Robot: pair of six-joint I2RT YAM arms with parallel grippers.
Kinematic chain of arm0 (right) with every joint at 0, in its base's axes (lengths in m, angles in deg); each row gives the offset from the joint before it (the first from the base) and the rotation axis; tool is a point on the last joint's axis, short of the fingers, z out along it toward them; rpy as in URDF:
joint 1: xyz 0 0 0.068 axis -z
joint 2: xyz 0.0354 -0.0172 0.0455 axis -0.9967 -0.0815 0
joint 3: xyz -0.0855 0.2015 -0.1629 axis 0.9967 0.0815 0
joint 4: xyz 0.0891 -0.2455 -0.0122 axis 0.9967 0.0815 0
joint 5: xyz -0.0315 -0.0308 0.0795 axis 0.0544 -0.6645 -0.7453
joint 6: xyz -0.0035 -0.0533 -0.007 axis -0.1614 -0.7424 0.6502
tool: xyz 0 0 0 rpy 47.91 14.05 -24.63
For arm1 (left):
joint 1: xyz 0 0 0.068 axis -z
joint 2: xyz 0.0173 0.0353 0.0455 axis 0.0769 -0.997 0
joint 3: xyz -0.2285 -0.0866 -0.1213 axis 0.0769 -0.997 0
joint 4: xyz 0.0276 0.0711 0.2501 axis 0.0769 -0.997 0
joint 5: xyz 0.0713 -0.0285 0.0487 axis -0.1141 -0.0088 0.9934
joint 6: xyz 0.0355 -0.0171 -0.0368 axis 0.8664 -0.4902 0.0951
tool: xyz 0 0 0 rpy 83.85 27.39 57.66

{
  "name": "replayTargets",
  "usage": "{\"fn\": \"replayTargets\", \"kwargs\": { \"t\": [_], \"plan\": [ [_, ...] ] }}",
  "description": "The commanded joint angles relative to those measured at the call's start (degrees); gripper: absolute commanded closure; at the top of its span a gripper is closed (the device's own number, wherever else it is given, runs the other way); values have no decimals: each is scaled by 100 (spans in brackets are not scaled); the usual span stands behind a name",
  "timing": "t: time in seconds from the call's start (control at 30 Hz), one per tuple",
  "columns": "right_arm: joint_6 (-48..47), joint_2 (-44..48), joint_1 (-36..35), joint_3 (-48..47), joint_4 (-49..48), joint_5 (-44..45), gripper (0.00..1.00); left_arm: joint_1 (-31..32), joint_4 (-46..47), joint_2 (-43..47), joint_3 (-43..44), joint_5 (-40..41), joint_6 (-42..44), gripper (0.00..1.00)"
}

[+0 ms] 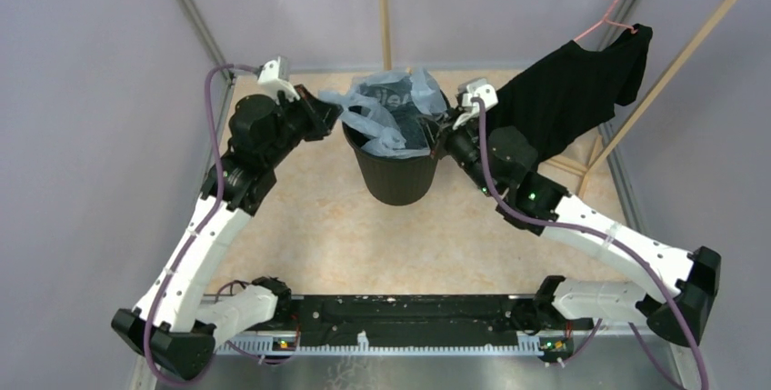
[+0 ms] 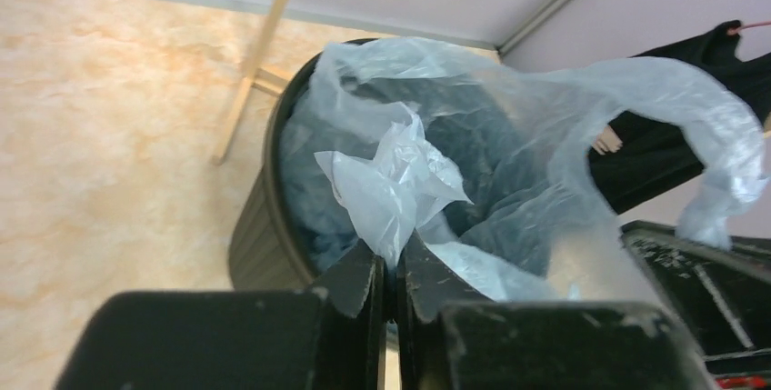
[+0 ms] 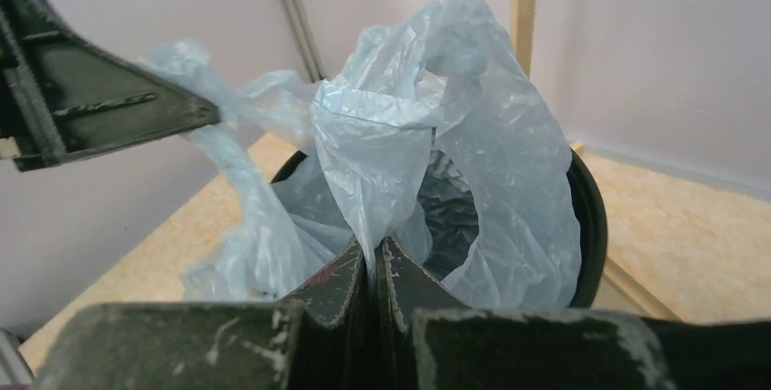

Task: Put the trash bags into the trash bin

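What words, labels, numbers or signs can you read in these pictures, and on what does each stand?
None can be read.
Faint letter-like marks show on the bag over the bin in the top view: too blurred to read.
The T-shirt shows no print.

I count one pale blue trash bag (image 1: 391, 104) and one round black trash bin (image 1: 397, 176). I also count one wooden clothes rack (image 1: 677, 70), one black T-shirt (image 1: 568, 95) and one pink hanger (image 1: 604, 15). Of my own parts there are two arms, the left arm (image 1: 195, 245) and the right arm (image 1: 591, 226), and two grippers, the left gripper (image 2: 392, 272) and the right gripper (image 3: 374, 263).
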Motion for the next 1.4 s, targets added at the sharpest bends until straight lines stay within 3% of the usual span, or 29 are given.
{"fn": "replayTargets", "kwargs": {
  "t": [0.0,0.17,0.3,0.37,0.5,0.7,0.77,0.87,1.17,1.3,1.37],
  "plan": [
    [459,415,26,253,358,455,97,-24,-29,515,-355,718,153,94],
    [714,518,41,548,751,968,86,-31,-277,689,-663,938,178,100],
    [928,478,212,711,915,1191,56,-33,-358,718,-936,1046,215,100],
    [1180,453,441,639,1194,896,48,-33,-350,745,-1049,1030,228,100],
    [1397,443,738,536,1647,613,40,-33,-185,884,-1427,1005,143,100],
    [907,510,755,325,1684,449,29,-33,-78,954,-1633,810,222,100],
    [844,535,762,232,1793,568,29,-33,-206,959,-1630,840,262,100],
    [790,719,755,401,1628,575,48,-37,-333,1081,-1684,888,291,100],
    [1263,898,755,906,869,474,84,-33,-370,1336,-2158,1340,115,100],
    [1519,1188,787,1574,166,820,88,-33,-112,1414,-2387,1377,141,100],
    [1660,1224,929,1827,-38,817,82,-37,-123,1303,-2381,1490,197,100]
  ]
}}
